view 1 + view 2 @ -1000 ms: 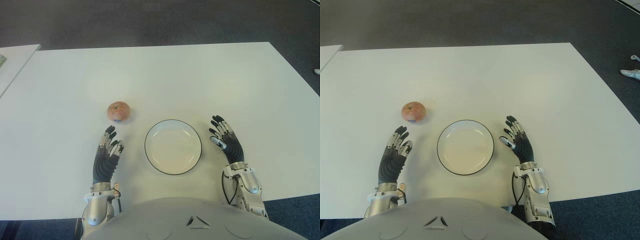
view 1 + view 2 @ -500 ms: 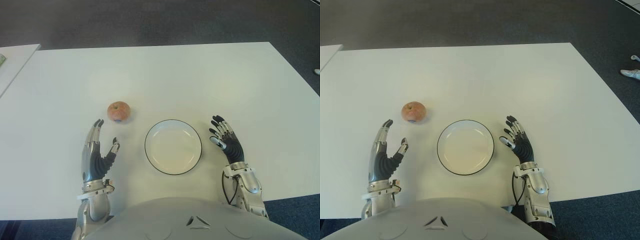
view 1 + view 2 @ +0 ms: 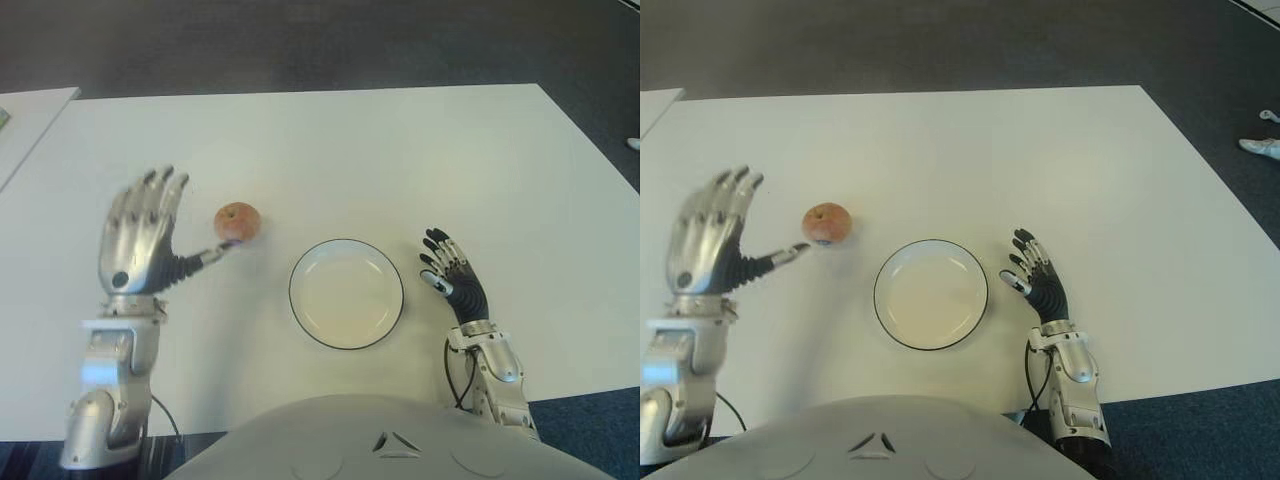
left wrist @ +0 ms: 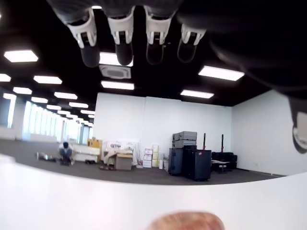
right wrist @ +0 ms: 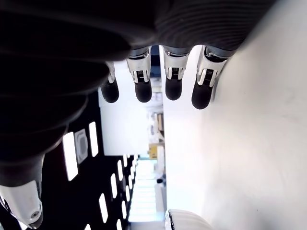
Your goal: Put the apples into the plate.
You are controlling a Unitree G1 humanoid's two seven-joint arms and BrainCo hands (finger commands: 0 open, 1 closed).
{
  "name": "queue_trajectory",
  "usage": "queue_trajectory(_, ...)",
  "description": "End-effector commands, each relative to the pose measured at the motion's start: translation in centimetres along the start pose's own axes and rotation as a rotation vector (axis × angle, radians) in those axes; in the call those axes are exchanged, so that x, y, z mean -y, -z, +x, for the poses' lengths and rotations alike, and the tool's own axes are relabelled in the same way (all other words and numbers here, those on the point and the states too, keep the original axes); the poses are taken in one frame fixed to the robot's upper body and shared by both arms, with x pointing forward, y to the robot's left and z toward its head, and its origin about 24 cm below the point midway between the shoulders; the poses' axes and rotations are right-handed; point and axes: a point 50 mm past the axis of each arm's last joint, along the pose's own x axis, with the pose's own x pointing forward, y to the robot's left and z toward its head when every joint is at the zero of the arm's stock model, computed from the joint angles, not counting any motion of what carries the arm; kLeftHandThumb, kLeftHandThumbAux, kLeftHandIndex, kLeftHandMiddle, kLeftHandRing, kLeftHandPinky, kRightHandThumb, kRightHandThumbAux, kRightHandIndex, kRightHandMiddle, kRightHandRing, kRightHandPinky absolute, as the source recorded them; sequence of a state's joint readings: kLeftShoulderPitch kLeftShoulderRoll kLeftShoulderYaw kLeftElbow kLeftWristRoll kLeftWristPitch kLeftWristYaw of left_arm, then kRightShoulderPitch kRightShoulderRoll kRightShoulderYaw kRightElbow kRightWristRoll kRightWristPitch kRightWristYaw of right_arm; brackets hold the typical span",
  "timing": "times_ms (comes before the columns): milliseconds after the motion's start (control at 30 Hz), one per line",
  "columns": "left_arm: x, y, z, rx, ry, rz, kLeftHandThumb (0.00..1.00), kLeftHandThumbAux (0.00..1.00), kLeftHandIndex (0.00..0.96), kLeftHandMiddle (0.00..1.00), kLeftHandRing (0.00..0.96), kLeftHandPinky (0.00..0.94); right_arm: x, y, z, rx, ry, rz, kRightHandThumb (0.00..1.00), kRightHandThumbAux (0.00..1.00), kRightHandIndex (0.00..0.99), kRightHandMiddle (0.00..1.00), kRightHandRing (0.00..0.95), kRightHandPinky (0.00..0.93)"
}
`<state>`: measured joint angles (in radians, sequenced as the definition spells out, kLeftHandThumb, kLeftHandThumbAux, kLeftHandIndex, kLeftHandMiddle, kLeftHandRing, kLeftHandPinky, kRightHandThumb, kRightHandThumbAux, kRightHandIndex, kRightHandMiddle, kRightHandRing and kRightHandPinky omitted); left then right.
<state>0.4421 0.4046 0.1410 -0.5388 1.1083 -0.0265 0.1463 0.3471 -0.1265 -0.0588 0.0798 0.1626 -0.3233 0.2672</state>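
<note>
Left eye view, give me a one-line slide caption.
Open left hand reaches beside the apple; empty plate waits, right hand idle to its right.

Head eyes overhead — wrists at fingers [image 4: 120,45]

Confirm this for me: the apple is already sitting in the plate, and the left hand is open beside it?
Not quite. The apple lies on the table, left of the empty plate, as the left eye view shows. The left hand is open beside it.
</note>
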Motion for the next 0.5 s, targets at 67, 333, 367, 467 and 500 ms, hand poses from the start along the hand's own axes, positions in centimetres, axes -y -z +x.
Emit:
queue_trajectory(67, 1.0, -0.6, 0.0, 0.051, 0.112, 0.054, 0.319, 0.362, 0.077, 0.033, 0.020, 0.041, 0.3, 1.4, -0.8, -0.080, 0.021, 0.021, 0.171, 0.629, 0.057, 0.053, 0.033, 0.035)
queue_trajectory(333, 1.3, -0.5, 1.0, 0.096, 0.174, 0.121, 0.329, 0.355, 0.066, 0.026, 0.005, 0.019, 0.2, 1.4, -0.8, -0.076, 0.025, 0.025, 0.166, 0.613, 0.067, 0.064, 0.032, 0.037)
queue_trajectory(367, 1.4, -0.4, 1.2, 0.098, 0.182, 0.127, 0.326, 0.353, 0.064, 0.023, 0.003, 0.022, 0.2, 1.5, -0.8, -0.077, 0.024, 0.026, 0.165, 0.604, 0.071, 0.066, 0.032, 0.042)
queue_trajectory(467, 1.8, -0.1, 1.9, 0.097, 0.210, 0.134, 0.317, 0.347, 0.062, 0.020, 0.001, 0.034, 0.3, 1.5, -0.8, -0.080, 0.020, 0.027, 0.162, 0.589, 0.074, 0.068, 0.032, 0.048)
queue_trajectory(500, 1.8, 0.0, 2.0, 0.097, 0.215, 0.135, 0.312, 0.343, 0.063, 0.020, 0.002, 0.040, 0.3, 1.5, -0.8, -0.080, 0.019, 0.027, 0.161, 0.585, 0.074, 0.068, 0.032, 0.049)
